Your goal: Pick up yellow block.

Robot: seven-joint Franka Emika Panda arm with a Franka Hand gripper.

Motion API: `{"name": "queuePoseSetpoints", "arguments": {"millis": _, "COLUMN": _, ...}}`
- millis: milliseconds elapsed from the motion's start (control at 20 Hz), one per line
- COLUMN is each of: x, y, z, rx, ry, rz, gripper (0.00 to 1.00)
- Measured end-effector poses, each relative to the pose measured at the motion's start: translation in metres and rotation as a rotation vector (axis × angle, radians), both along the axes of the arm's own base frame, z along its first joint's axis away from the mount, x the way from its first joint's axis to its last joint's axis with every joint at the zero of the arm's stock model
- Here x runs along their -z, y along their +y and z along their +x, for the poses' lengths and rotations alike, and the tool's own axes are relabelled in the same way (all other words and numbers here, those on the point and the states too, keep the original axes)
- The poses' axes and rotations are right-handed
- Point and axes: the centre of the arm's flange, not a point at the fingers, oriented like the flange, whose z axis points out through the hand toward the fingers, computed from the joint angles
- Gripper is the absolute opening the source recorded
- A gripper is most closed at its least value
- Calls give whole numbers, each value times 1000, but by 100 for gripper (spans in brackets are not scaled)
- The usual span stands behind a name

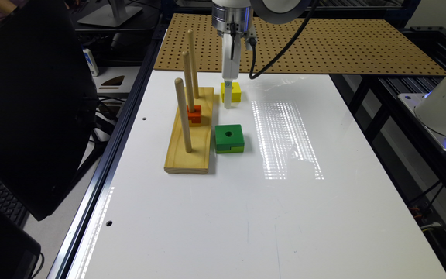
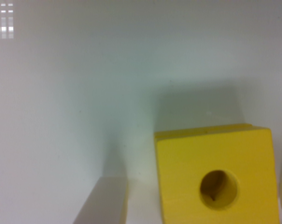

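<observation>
Gripper point(image 1: 227, 101) down at yellow block point(image 2: 215, 177) on white worktop point(image 1: 246, 201); fingers point(image 2: 103, 200) spread, one beside block.

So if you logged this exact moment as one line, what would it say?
gripper: down at yellow block, straddling it, open | block: on white table, not lifted | green block: untouched

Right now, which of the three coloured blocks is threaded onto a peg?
The small orange-red block, sitting on the wooden base's middle peg. The yellow block and green block lie loose on the white table.
</observation>
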Motion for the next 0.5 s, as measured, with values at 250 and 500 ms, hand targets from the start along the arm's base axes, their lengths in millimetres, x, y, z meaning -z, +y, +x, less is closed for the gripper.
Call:
{"name": "queuePoseSetpoints", "arguments": {"millis": 250, "x": 1, "y": 0, "z": 1, "rx": 0, "ry": 0, "rz": 0, "gripper": 100}}
{"name": "queuePoseSetpoints", "arguments": {"millis": 500, "x": 1, "y": -1, "z": 1, "rx": 1, "ry": 0, "rz": 0, "gripper": 0}}
